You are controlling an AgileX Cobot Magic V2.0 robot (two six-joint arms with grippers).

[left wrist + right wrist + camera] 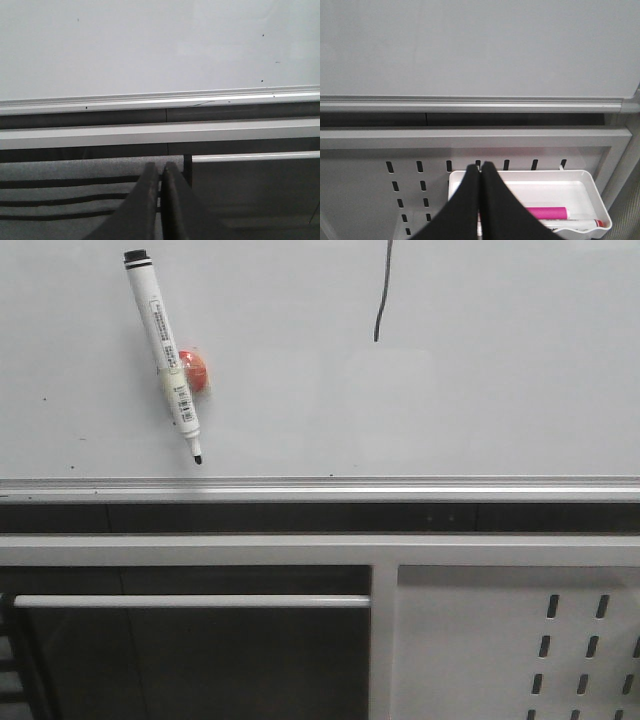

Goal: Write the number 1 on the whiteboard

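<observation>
The whiteboard fills the upper half of the front view, with its silver rail along the lower edge. A thin black stroke, the number 1, runs down from the top edge at upper right. A white marker with a black cap end hangs tilted on the board at upper left, tip downward, against an orange-red round magnet. Neither gripper appears in the front view. My left gripper is shut and empty below the rail. My right gripper is shut and empty below the board.
A grey slotted metal panel sits below the rail at right. A white tray hangs on that panel, holding a pink marker and a thin red-capped pen. A horizontal bar crosses the lower left.
</observation>
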